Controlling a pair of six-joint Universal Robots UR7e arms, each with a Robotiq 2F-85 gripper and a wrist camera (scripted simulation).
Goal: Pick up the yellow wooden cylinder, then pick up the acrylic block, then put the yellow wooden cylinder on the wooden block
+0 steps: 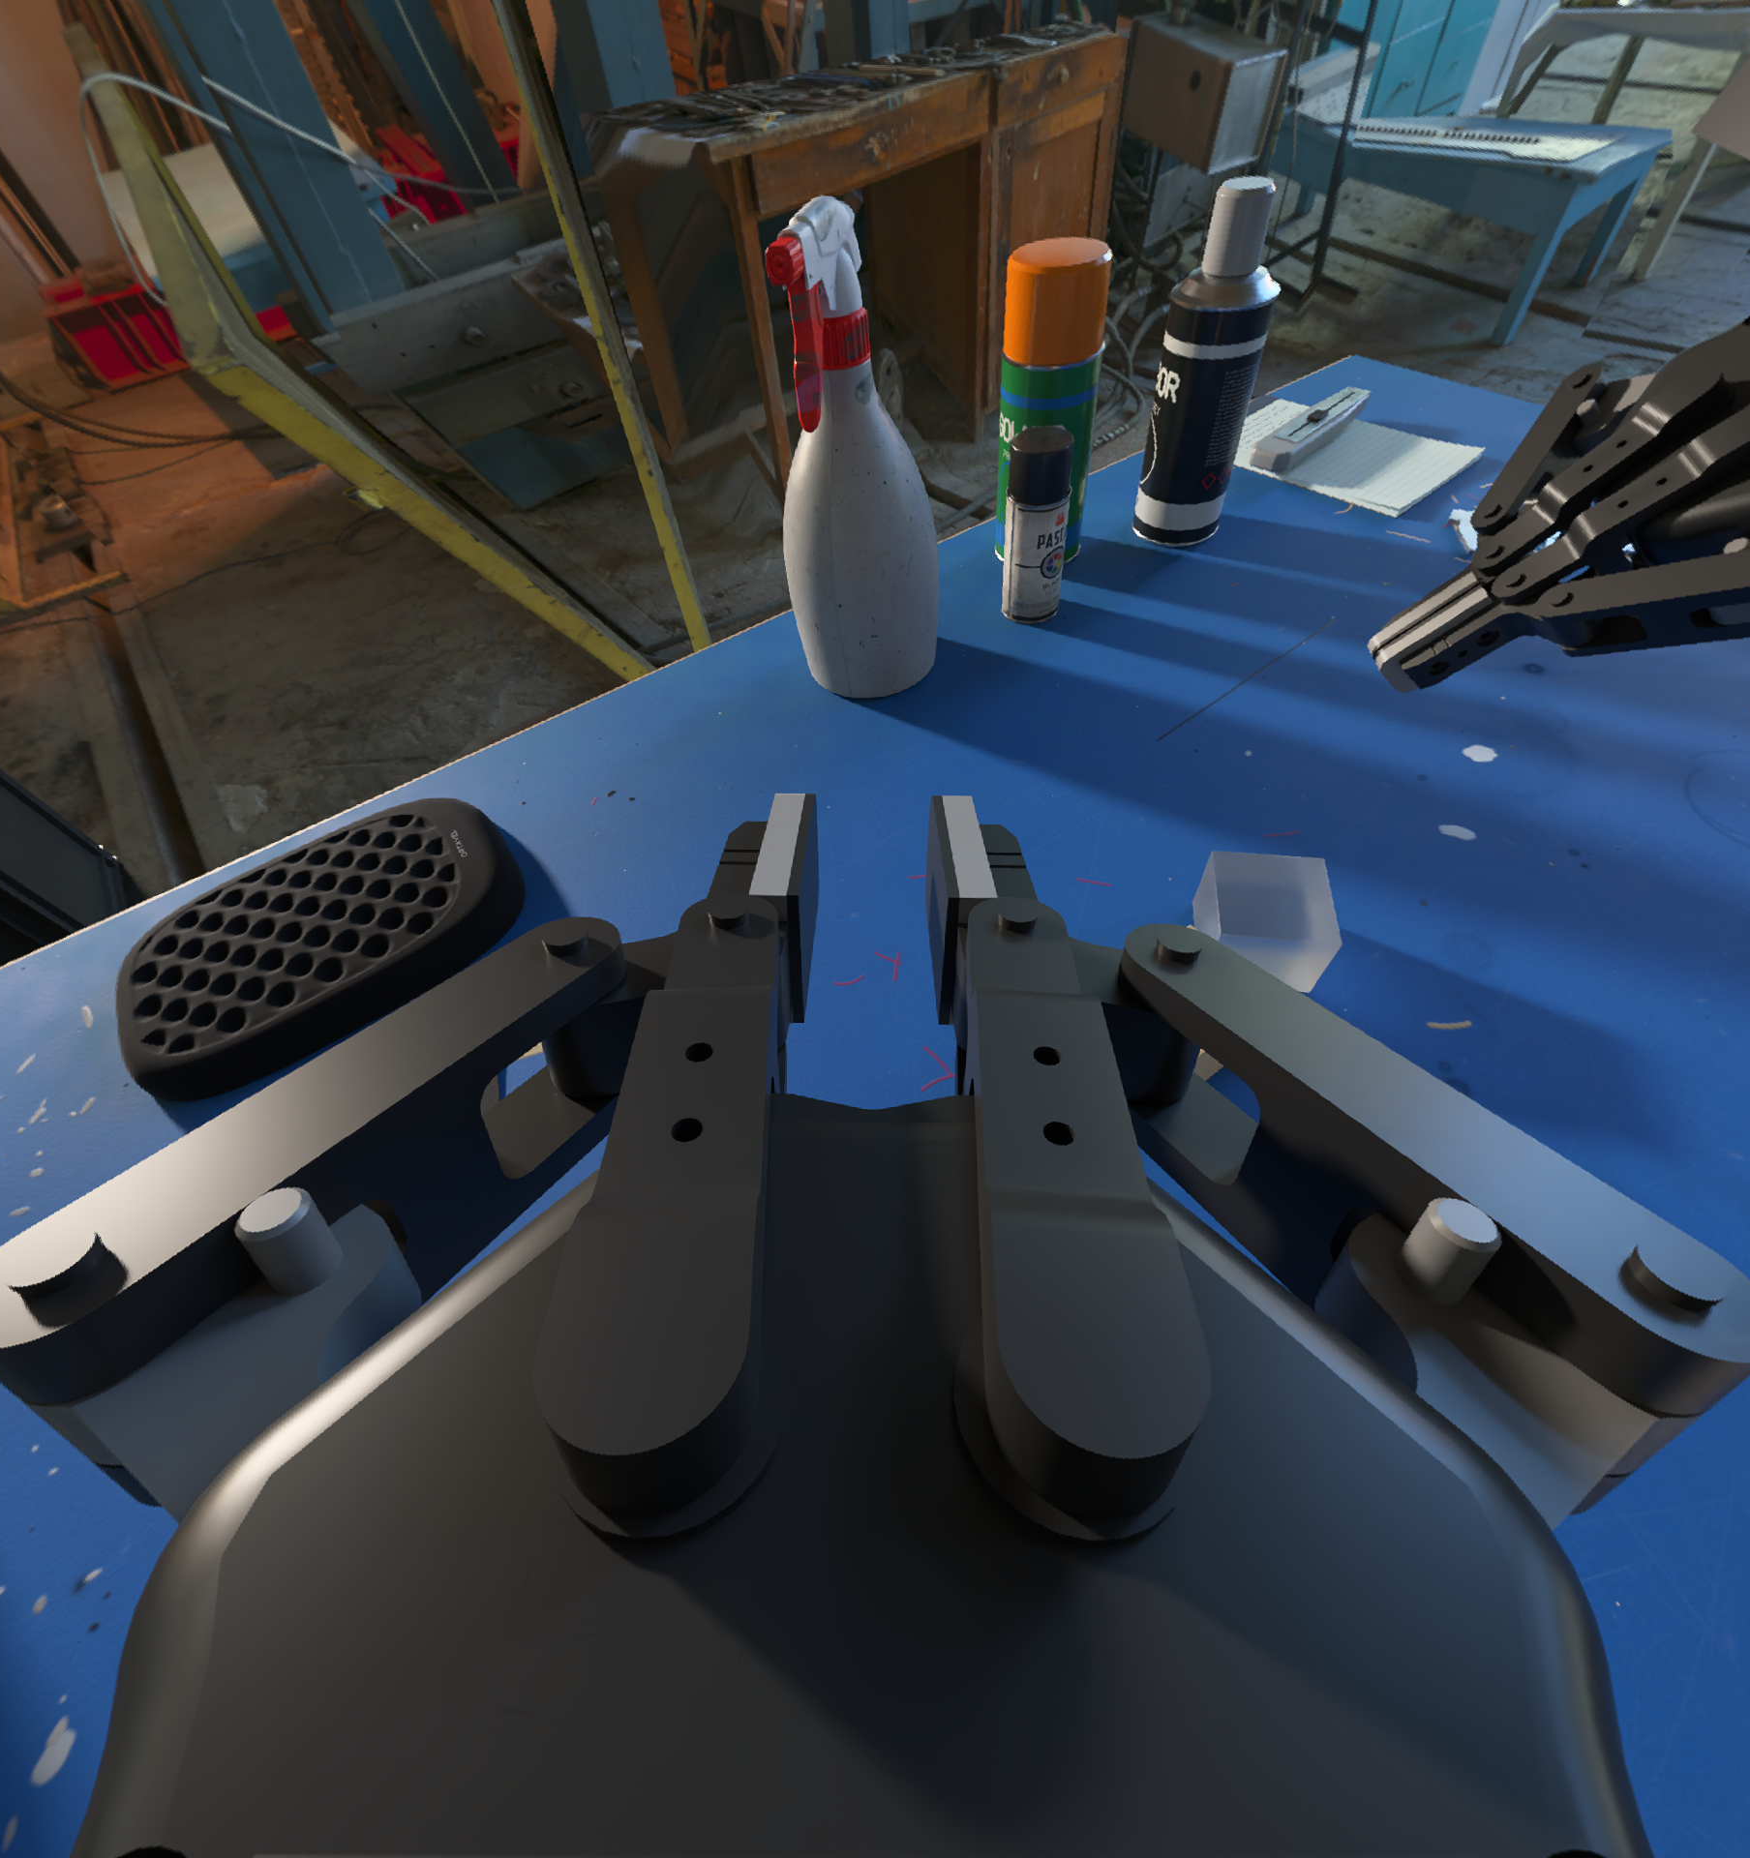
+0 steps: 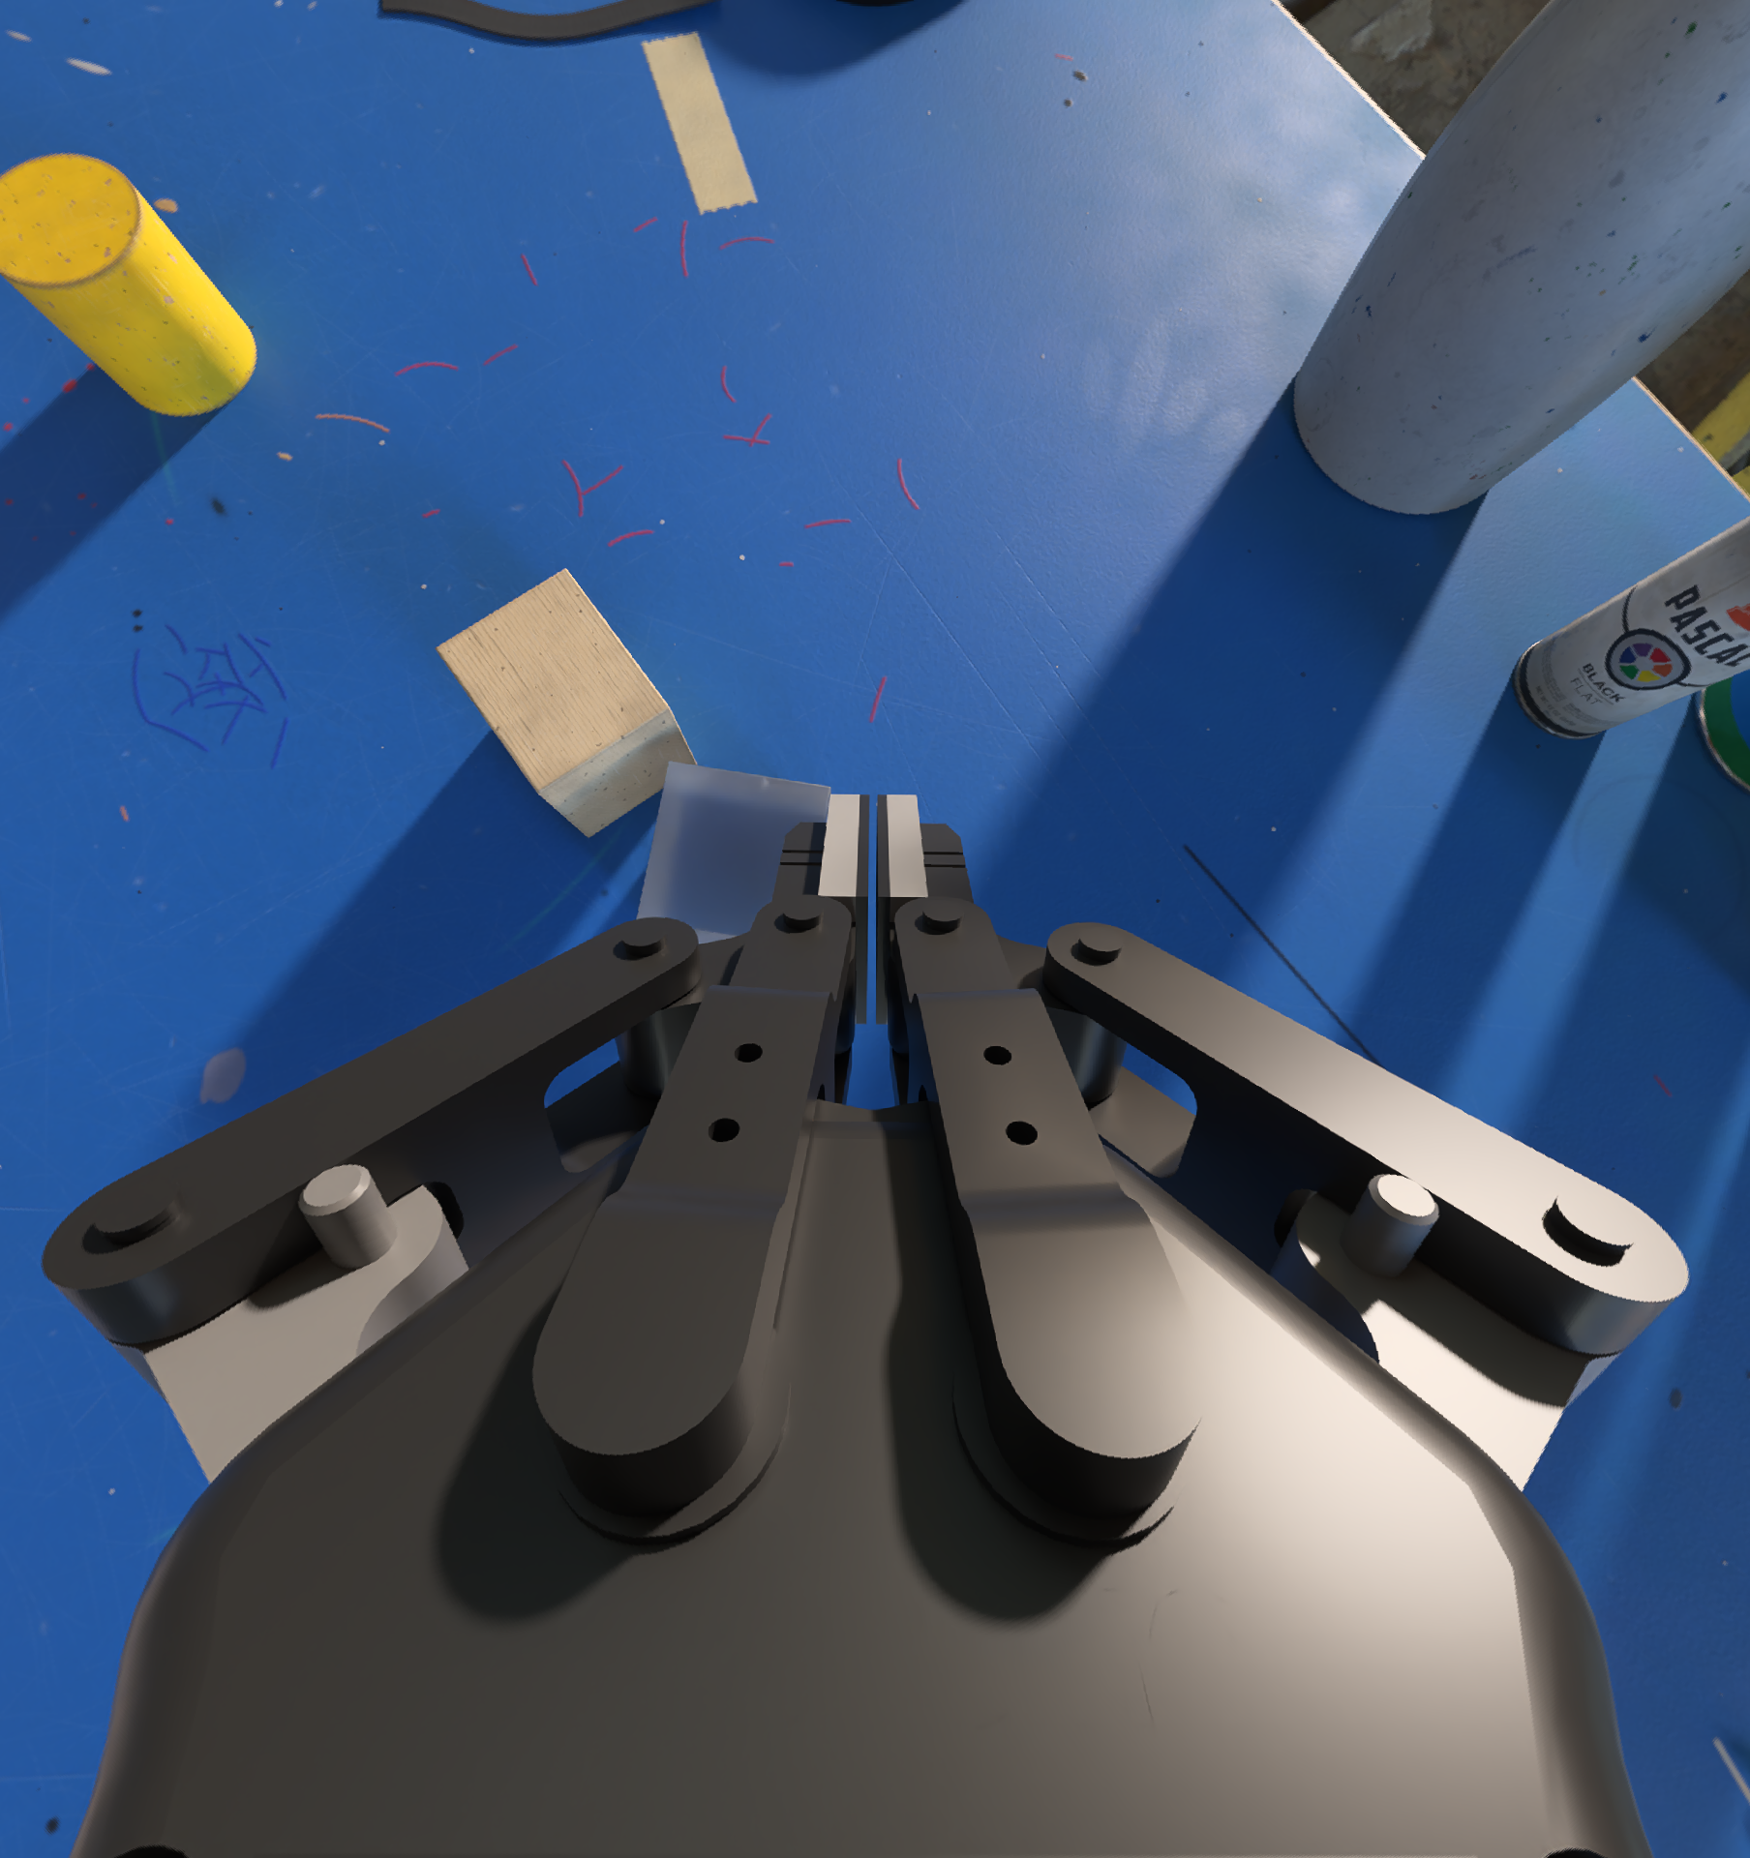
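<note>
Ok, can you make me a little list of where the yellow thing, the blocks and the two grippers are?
yellow wooden cylinder: on the blue table, nothing gripping it
wooden block: on the table, nothing on top
acrylic block: on the table beside the wooden block, not gripped
left gripper: open, empty
right gripper: shut, empty, beside the acrylic block
spray bottle: upright near the table edge

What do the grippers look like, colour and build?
Both alike: left gripper and right gripper are matte dark grey, with a rounded body, flat bar linkages on round pins, two small holes per finger and pale grey pads. No cables or markings visible.
</note>
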